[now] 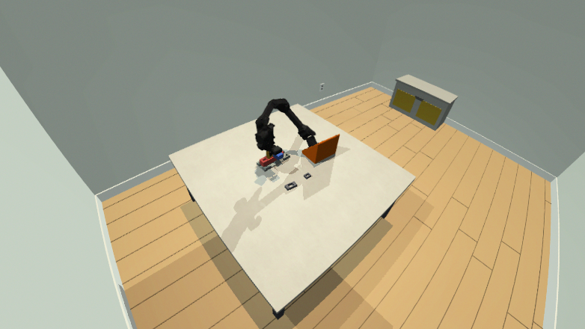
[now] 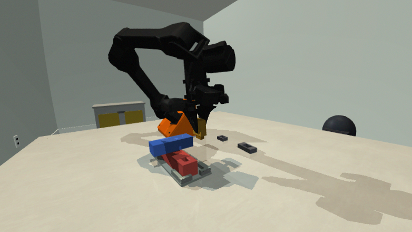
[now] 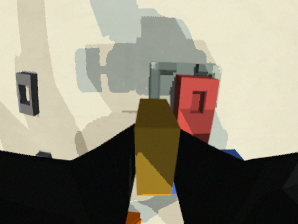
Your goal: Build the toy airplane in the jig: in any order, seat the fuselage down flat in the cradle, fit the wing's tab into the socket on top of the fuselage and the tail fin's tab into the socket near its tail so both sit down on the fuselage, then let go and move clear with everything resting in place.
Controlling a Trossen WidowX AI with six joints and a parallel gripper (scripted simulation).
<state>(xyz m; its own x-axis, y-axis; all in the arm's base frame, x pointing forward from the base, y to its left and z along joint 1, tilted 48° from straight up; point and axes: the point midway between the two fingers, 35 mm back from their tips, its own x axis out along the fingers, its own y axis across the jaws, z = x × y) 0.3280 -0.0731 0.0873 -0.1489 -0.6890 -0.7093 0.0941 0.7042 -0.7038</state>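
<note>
My gripper (image 2: 201, 125) (image 3: 152, 130) is shut on the yellow tail fin (image 1: 268, 155) (image 2: 202, 132) (image 3: 155, 167) and holds it above table level, its lower end hanging free. The red fuselage (image 1: 265, 161) (image 2: 188, 168) (image 3: 211, 102) lies in the grey cradle (image 1: 266, 167) (image 2: 183, 181) (image 3: 154, 82); its near-end socket is open and empty. The blue wing (image 1: 279, 155) (image 2: 178, 143) (image 3: 231, 154) lies across the top of the fuselage. Its tab is hidden. In the wrist view the fin is left of the fuselage, beside its socket end.
A larger dark slotted block (image 1: 290, 188) (image 2: 251, 150) (image 3: 34, 95) and a smaller one (image 1: 307, 176) (image 2: 222, 138) (image 3: 43, 154) stand on the table. An orange wedge (image 1: 327, 150) (image 2: 183, 124) (image 3: 133, 218) stands by the arm's base, behind the wing in the exterior view.
</note>
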